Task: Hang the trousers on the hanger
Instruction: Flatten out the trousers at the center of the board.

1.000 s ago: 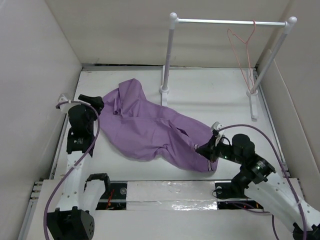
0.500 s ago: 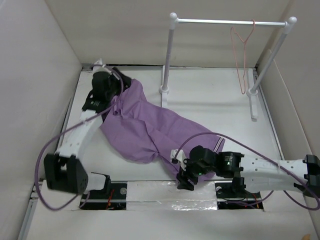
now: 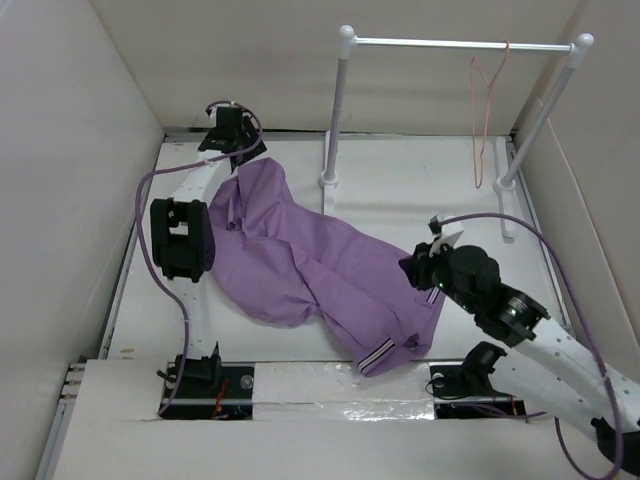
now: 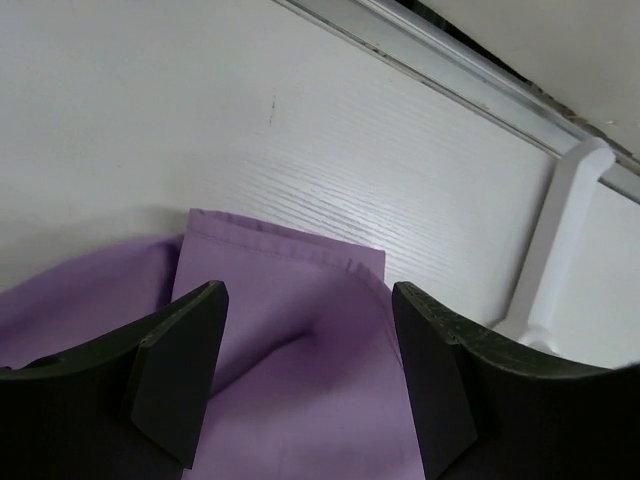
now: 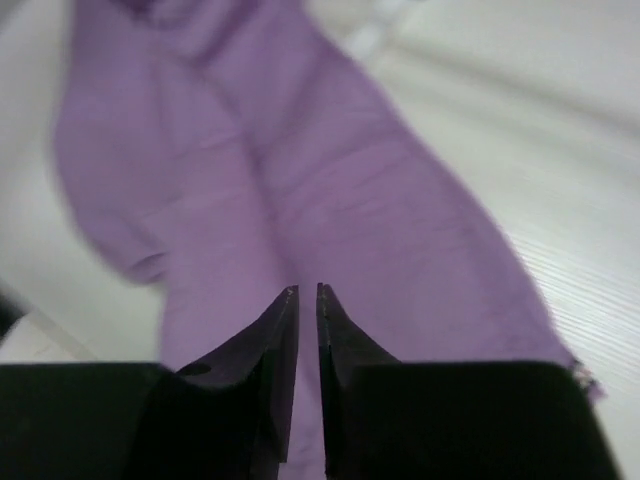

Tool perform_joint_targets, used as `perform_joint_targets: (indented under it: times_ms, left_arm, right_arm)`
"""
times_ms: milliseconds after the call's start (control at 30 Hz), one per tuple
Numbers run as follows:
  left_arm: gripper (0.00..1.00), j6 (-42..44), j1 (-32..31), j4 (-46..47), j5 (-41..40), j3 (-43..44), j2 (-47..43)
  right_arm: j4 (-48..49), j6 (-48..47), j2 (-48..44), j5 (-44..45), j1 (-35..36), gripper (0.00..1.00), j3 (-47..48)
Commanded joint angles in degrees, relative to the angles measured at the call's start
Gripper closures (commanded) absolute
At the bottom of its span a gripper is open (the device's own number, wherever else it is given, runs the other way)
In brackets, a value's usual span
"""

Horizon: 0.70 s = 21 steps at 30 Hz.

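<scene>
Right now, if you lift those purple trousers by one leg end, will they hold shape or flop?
Probably flop: the trousers lie creased and folded over themselves on the table, so a lifted end would likely sag and drag the rest. The thin, flat hem suggests light cloth.

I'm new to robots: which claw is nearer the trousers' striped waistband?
Right. The right claw hangs over the trousers just beyond their striped waistband. The left claw straddles the opposite leg hem, far away.
</scene>
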Motion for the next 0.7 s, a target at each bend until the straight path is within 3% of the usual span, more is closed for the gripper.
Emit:
perform_joint_targets:
  times_ms: [0,33,100,133,200,333,433,467,567,667]
  left_arm:
    - [0.35,3.63,0.65,-4.97,-0.06,6.52,2.13]
    - [0.35,3.81,1.26,-5.59,0.46,8.10,3.09]
    - [0.34,4.77,1.27,-5.68,0.82,8.90,5.73]
    - [0.34,5.13,1.27,-5.51,0.82,8.73,5.74]
    - [0.34,5.39,1.27,-5.07,1.00,8.29,6.53]
    - [0.33,5.66,1.27,-2.69,2.40,6.18,6.97]
    - [0.33,5.48,1.27,-2.52,3.28,5.57,7.76]
    - [0.34,5.40,1.27,-2.43,3.45,5.22,7.76]
    - [0.35,5.22,1.79,-1.38,3.54,3.11,7.15]
    - [0.38,4.87,1.80,-0.76,4.33,1.52,6.54]
  right_arm:
    - [3.21,3.05,4.27,-0.08,-10.65,0.67,-5.05]
    - [4.54,3.23,4.71,-1.84,-13.81,0.43,-6.38]
    - [8.05,5.50,4.45,-6.92,-26.35,0.20,-10.76]
    - [8.76,5.60,4.45,-6.96,-26.41,0.16,-11.66]
    - [10.08,6.39,4.45,-11.07,-34.82,0.10,-13.25]
    - [11.93,6.75,6.64,-15.82,-46.08,0.10,-16.67]
    - [14.83,5.61,11.99,-24.59,-53.01,0.12,-17.73]
    - [15.18,5.52,13.83,-30.10,-53.74,0.14,-17.99]
    - [15.97,4.29,19.03,-35.15,-53.74,0.19,-18.69]
    - [19.40,6.30,19.31,-35.87,-53.74,0.21,-21.15]
